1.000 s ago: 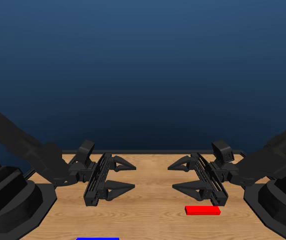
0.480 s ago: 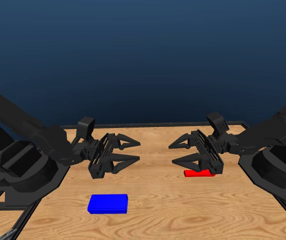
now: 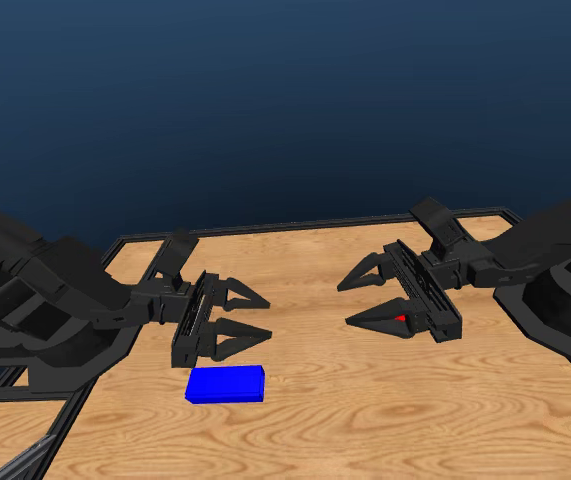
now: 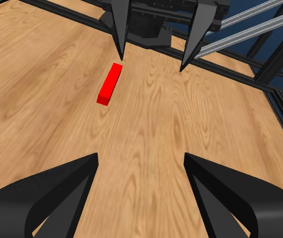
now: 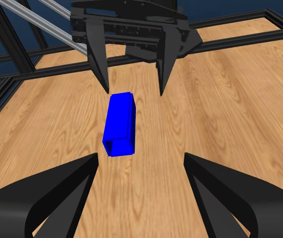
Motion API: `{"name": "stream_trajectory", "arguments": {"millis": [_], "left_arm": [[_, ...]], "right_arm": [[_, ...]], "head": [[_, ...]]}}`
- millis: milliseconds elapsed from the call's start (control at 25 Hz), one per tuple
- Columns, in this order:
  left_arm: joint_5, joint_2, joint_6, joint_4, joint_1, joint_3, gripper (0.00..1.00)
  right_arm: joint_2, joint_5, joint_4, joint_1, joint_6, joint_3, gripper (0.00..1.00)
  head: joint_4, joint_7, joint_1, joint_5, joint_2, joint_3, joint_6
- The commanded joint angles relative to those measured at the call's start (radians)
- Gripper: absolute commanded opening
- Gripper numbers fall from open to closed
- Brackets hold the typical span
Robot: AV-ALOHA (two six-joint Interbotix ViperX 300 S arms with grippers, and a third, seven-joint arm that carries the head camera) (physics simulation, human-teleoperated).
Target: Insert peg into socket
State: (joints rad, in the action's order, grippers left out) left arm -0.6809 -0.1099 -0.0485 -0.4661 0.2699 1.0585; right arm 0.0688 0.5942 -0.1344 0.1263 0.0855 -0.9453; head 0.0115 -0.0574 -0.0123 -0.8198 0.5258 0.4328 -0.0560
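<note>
- The left gripper (image 3: 250, 318) hovers just above the worktop (image 3: 365, 420) with its jaws spread and nothing between them; it sits just behind the socket, likely lined up for a reach down to it.
- The socket (image 3: 225, 384) lies flat on the worktop near the left arm, untouched. In the right wrist view (image 5: 119, 124) one open end faces that camera, so its hollow runs roughly along the line between the two arms, which should suit a head-on insertion.
- The right gripper (image 3: 360, 301) hangs low with jaws spread wide, gripping nothing.
- The peg (image 4: 110, 83) lies flat on the worktop by the right gripper, close to one jaw tip; in the head view (image 3: 400, 319) only a sliver shows.
</note>
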Motion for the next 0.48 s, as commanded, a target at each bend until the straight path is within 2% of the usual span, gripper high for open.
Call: {"name": "stream_trajectory", "arguments": {"millis": [40,80,120,160,200,240,280,360,400,440,480], "left_arm": [[0.169,0.010,-0.025,-0.047,0.065,-0.009,1.00],[0.191,-0.012,-0.026,-0.050,0.068,-0.040,1.00],[0.219,0.022,-0.064,-0.056,0.088,-0.022,1.00],[0.225,0.012,-0.065,-0.050,0.087,-0.031,1.00],[0.242,0.032,-0.074,-0.047,0.095,-0.009,1.00],[0.253,0.020,-0.088,-0.028,0.111,-0.030,1.00],[0.252,0.054,-0.114,-0.034,0.108,-0.002,1.00],[0.273,0.039,-0.123,-0.024,0.113,-0.028,1.00],[0.248,0.051,-0.104,-0.036,0.098,-0.004,1.00],[0.304,0.069,-0.131,-0.038,0.093,-0.024,1.00],[0.282,0.094,-0.150,-0.032,0.102,0.001,1.00]], "right_arm": [[0.004,-0.005,-0.001,0.004,0.010,0.020,1.00],[0.002,-0.005,-0.001,0.004,0.012,0.022,1.00],[0.002,-0.001,-0.001,0.004,0.016,0.021,1.00],[0.000,-0.003,-0.001,0.004,0.018,0.022,1.00],[0.001,-0.002,0.000,0.005,0.020,0.025,1.00],[-0.001,-0.004,-0.001,0.006,0.022,0.021,1.00],[0.003,-0.010,-0.001,0.007,0.022,0.022,1.00],[0.002,0.005,-0.004,0.010,0.023,0.017,1.00],[0.009,-0.011,-0.002,0.010,0.023,0.018,1.00],[0.009,-0.003,-0.005,0.012,0.020,0.015,1.00],[0.010,-0.003,-0.005,0.012,0.019,0.012,1.00]], "head": [[0.002,-0.014,-0.010,-0.008,-0.019,-0.018,-0.016],[0.002,-0.015,-0.010,-0.010,-0.021,-0.018,-0.019],[0.003,-0.016,-0.012,-0.013,-0.024,-0.018,-0.023],[0.004,-0.015,-0.012,-0.016,-0.027,-0.018,-0.027],[0.004,-0.016,-0.013,-0.018,-0.029,-0.018,-0.028],[0.004,-0.014,-0.014,-0.019,-0.032,-0.018,-0.031],[0.004,-0.012,-0.014,-0.020,-0.035,-0.019,-0.032],[0.004,-0.008,-0.015,-0.020,-0.039,-0.020,-0.034],[0.004,-0.006,-0.015,-0.021,-0.041,-0.021,-0.033],[0.004,-0.005,-0.014,-0.022,-0.041,-0.021,-0.033],[0.005,-0.004,-0.013,-0.022,-0.042,-0.021,-0.034]]}}
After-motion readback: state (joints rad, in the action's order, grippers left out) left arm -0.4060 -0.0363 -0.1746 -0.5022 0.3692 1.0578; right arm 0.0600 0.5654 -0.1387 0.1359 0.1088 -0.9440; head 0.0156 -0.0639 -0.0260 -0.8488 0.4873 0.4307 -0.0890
